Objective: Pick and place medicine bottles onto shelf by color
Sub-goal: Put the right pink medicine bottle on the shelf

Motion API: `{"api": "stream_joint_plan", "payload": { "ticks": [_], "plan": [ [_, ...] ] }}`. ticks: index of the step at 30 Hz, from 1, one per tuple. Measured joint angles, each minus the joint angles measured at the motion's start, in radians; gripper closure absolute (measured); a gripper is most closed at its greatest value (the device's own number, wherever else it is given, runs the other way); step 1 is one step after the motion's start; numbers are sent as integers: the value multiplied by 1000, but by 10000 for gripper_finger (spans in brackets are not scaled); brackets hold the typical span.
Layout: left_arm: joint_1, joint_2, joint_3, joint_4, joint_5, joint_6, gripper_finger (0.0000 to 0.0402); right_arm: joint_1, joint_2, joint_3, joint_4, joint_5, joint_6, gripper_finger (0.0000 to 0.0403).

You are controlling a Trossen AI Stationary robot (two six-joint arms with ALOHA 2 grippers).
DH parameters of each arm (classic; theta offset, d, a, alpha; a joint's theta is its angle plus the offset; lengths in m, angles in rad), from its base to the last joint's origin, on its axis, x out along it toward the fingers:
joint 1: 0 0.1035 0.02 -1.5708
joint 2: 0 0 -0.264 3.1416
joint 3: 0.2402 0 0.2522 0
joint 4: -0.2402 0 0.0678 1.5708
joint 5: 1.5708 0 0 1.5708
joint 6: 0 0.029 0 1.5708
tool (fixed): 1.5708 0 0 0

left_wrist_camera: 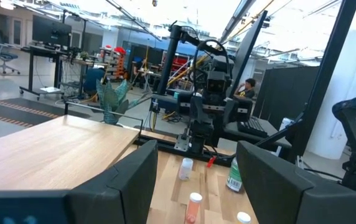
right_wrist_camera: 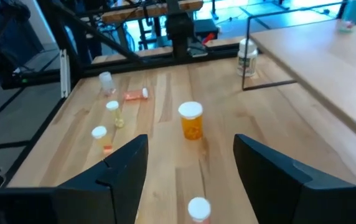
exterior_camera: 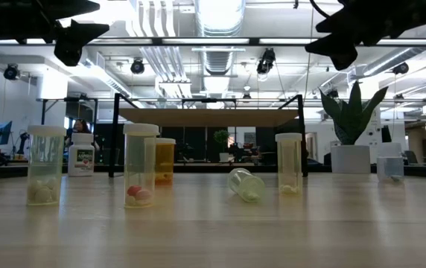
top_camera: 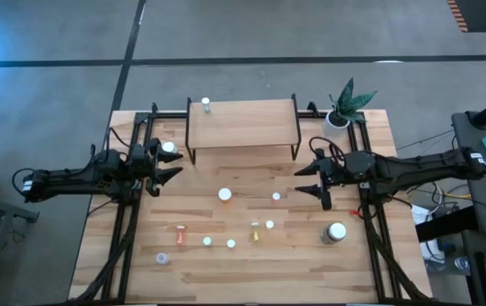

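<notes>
From above, your left gripper [top_camera: 168,167] hangs by the shelf [top_camera: 243,124]'s left end, fingers spread and empty; your right gripper [top_camera: 311,180] hangs near its right end, likewise spread and empty. One small bottle [top_camera: 206,104] stands on the shelf; the other medicine bottles [top_camera: 225,195] are scattered over the surface [top_camera: 370,255]. At table height, clear bottles [exterior_camera: 140,164] stand upright and one lies tipped [exterior_camera: 245,184]. Your right wrist view shows an orange bottle [right_wrist_camera: 191,121] ahead between the fingers.
</notes>
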Motion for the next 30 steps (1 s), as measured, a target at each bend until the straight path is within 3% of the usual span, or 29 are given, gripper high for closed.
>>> {"api": "stream_joint_plan", "payload": {
  "ticks": [10,21,30],
  "plan": [
    [0,0,0,0,0,0,198,56,128,44,-9,2,18,170],
    [0,2,0,0,0,6,198,56,355,120,-63,11,21,99],
    [0,2,0,-1,0,7,198,53,473,115,-52,60,13,110]
  ]
}}
